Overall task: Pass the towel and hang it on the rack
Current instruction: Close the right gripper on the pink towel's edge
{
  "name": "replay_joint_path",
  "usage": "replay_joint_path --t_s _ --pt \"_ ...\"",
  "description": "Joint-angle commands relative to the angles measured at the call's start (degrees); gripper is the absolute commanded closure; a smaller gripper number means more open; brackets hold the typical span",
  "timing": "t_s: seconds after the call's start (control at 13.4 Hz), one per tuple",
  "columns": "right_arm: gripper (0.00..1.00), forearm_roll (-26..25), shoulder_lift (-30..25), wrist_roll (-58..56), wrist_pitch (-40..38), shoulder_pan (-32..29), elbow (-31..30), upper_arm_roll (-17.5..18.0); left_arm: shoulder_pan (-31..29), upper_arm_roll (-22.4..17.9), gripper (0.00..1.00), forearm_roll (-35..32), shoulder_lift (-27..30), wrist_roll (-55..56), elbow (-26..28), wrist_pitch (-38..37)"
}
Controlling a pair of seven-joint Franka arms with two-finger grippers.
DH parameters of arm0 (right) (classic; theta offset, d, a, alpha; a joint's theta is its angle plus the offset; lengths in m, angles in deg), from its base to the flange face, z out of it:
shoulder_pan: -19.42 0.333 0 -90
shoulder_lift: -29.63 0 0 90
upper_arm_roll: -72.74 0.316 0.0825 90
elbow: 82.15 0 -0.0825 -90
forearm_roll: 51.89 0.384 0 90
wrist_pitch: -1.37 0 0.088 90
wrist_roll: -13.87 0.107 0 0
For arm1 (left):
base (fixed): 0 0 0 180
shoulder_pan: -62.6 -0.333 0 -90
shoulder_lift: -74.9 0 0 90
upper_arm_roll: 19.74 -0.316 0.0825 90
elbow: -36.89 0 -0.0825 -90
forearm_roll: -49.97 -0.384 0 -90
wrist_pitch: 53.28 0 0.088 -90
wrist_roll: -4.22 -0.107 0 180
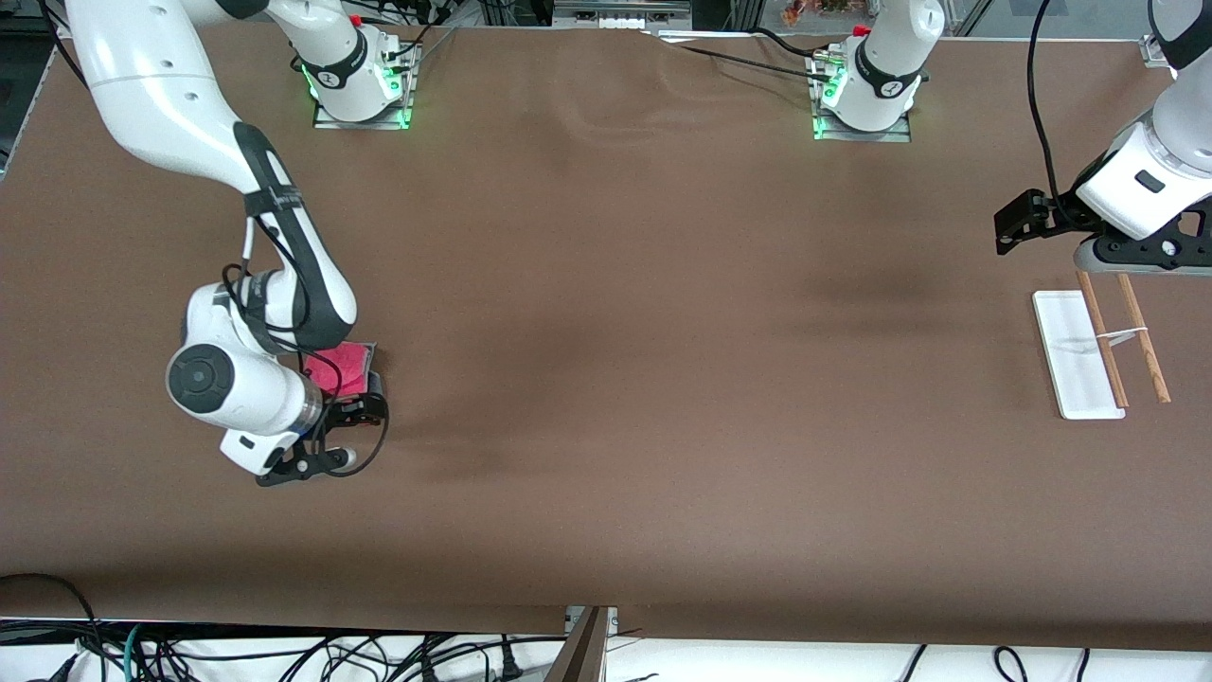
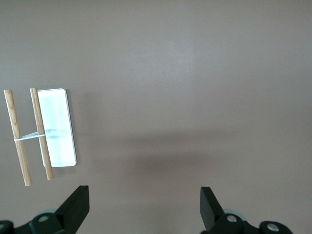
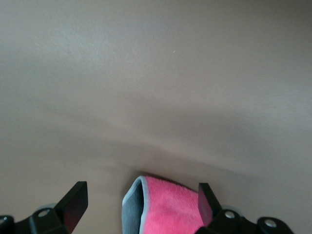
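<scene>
The pink-red towel [image 1: 343, 367] with a grey edge lies on the brown table toward the right arm's end. My right gripper [image 1: 367, 396] is low over the towel's edge that is nearer the front camera. In the right wrist view its fingers stand wide open [image 3: 141, 204], and the towel [image 3: 170, 209] lies between them, close to one finger, with its grey backing curled up. The rack [image 1: 1070, 355], two brown rods over a white base plate, stands toward the left arm's end. My left gripper [image 1: 1018, 225] hangs open and empty over the table beside the rack [image 2: 56, 126]; its fingers [image 2: 145, 204] are wide apart.
The two arm bases [image 1: 360, 85] [image 1: 866, 95] stand along the table's edge farthest from the front camera. Cables hang below the table's near edge [image 1: 284, 654]. Bare brown tabletop [image 1: 663, 332] lies between the towel and the rack.
</scene>
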Motion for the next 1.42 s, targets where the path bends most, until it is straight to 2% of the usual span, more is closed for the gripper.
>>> replay_joint_path --t_s 0.0,0.3,0.52,1.34 --pt "0.0 -1.0 0.5 -3.4 0.4 0.2 0.4 -0.1 -0.4 0.5 0.0 0.0 -0.3 0.5 -1.0 -0.9" --pt "0.0 -1.5 2.4 -10.6 0.4 -0.2 0.2 -0.5 -0.4 0.5 0.0 0.0 -0.3 0.4 -1.0 -0.9" --pt "0.0 -4.7 3.0 -11.5 0.5 -0.1 0.2 -0.5 -0.4 0.5 0.0 0.0 -0.3 0.4 -1.0 -0.9" --pt "0.01 -4.8 3.8 -20.6 0.0 -1.6 0.2 -0.6 -0.4 0.5 0.0 -0.1 -0.3 0.4 -1.0 -0.9"
